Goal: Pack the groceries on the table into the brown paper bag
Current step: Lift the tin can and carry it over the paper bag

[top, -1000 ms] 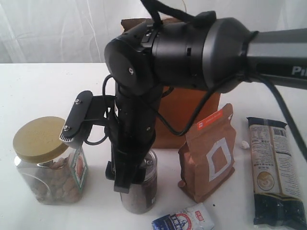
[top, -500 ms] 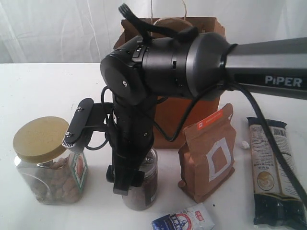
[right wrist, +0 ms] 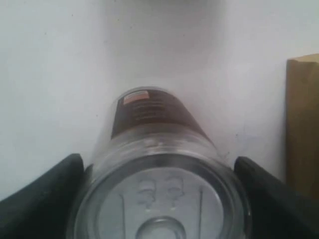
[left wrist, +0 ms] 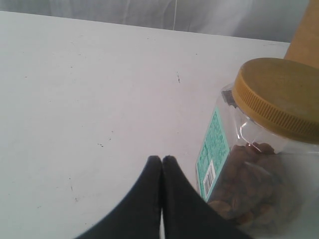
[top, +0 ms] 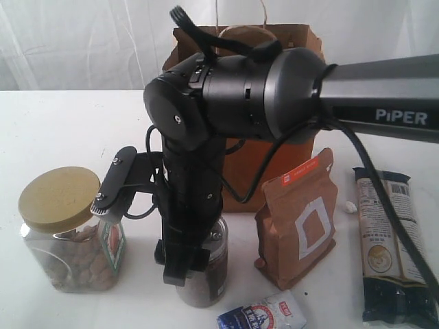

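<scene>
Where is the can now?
In the exterior view the can stands near the front middle of the table, between the jar on its left and the brown pouch on its right.

Cannot see most of the can (top: 216, 267) in the exterior view, hidden behind the right arm (top: 233, 89), nor the middle of the paper bag (top: 298, 38). Cannot tell contact between the right gripper (right wrist: 157, 162) and the can. Cannot read its blurred label. Cannot see the lower part of the small packet (top: 264, 317), cut by the edge.
</scene>
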